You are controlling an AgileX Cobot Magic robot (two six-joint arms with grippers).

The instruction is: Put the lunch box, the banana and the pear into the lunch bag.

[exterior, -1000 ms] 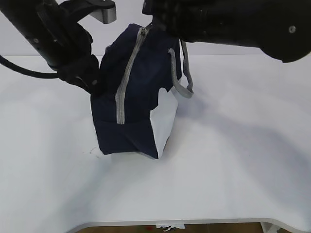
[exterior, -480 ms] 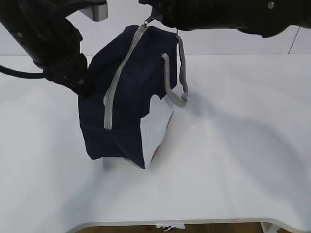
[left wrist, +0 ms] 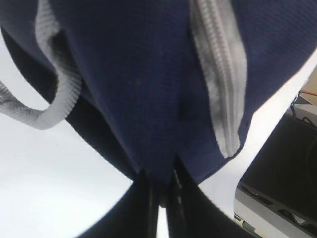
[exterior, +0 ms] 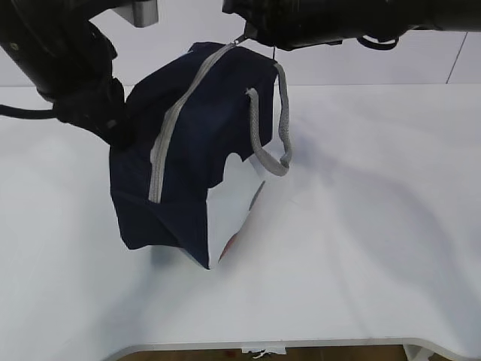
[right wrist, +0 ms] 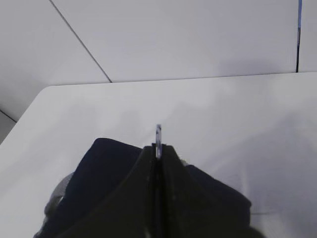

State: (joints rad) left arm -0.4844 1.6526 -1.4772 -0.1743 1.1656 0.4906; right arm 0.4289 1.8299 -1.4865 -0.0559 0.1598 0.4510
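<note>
Hanging tilted above the white table (exterior: 361, 248), the navy lunch bag (exterior: 203, 135) was held from both ends, lower corner just over the tabletop and white lower panel (exterior: 233, 214) turned toward the camera. Zipped along its whole visible length, grey zipper (exterior: 174, 120) running from the upper right end down to the left end. Draped in a loop over the near side, one grey webbing handle (exterior: 282, 131).

Pinched on the bag's left end, the left gripper (left wrist: 165, 191), its dark fingers pressed together on a fold of navy fabric in the left wrist view, zipper end just beside the grip. Closed at the bag's top right end, the right gripper (right wrist: 157, 151), fingers together on a thin metal piece (right wrist: 158, 134) standing up between the tips, most likely the zipper pull; bag fabric showing dark beneath in that view.

Seen nowhere in any view: lunch box, banana and pear; could not tell whether inside the closed bag
</note>
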